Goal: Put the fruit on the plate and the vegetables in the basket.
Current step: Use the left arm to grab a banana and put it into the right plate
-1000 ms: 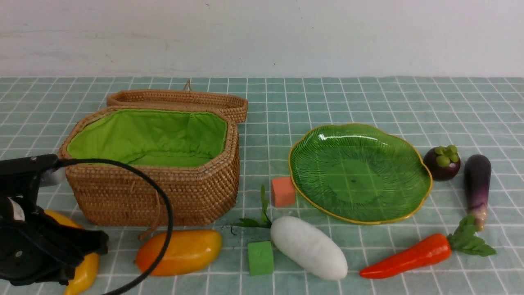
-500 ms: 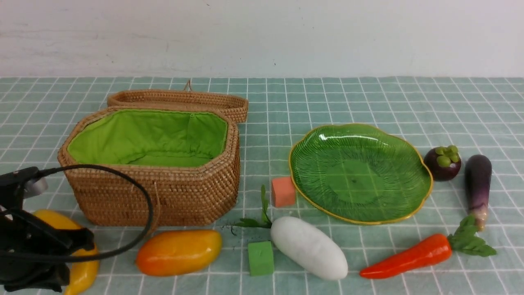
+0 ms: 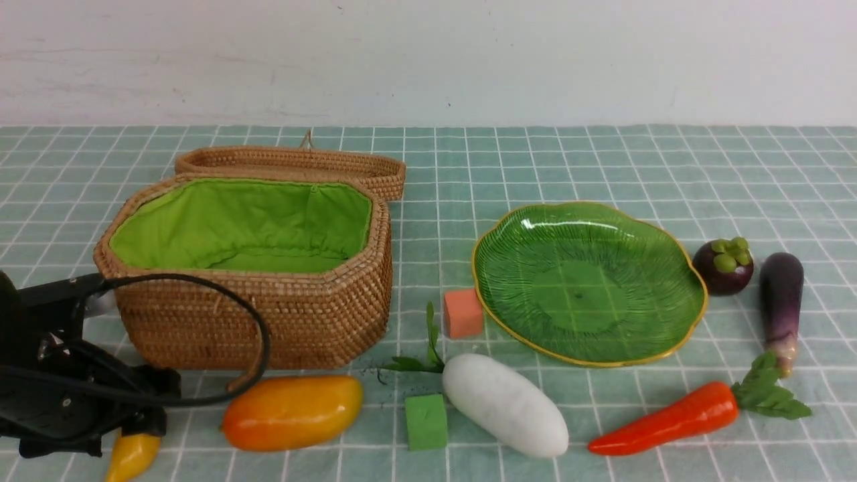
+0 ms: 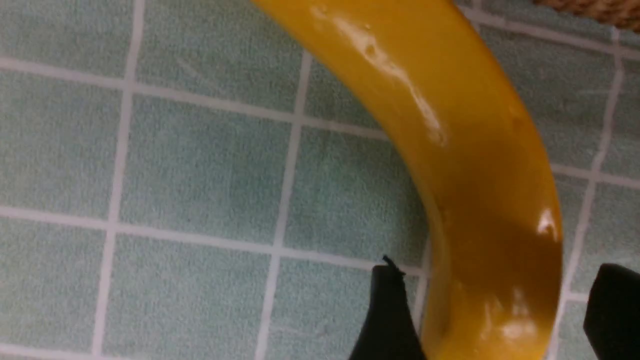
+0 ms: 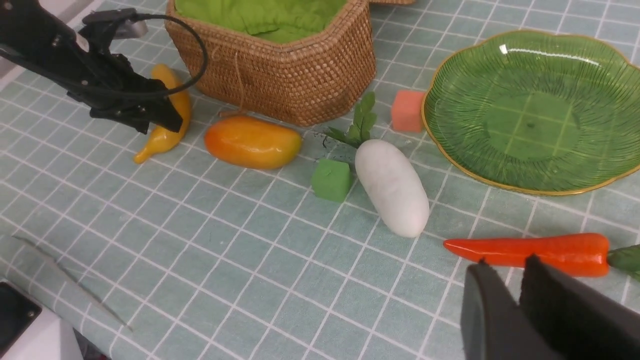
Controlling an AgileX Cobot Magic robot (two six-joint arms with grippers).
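One banana (image 4: 480, 190), near the basket (image 3: 254, 321), is apparently being lined up for pickup; the left gripper (image 4: 487, 305) is spread around it, so lowering, then closing, is called for.

small orange cube (image 3: 463, 313), just beside the dish rim | small green cube (image 3: 426, 422), beside the radish | pale wall (image 3: 428, 63) behind the grid-lined tablecloth (image 3: 522, 164)

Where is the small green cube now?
In the front view, the green cube sits on the table, between the mango and the white radish.
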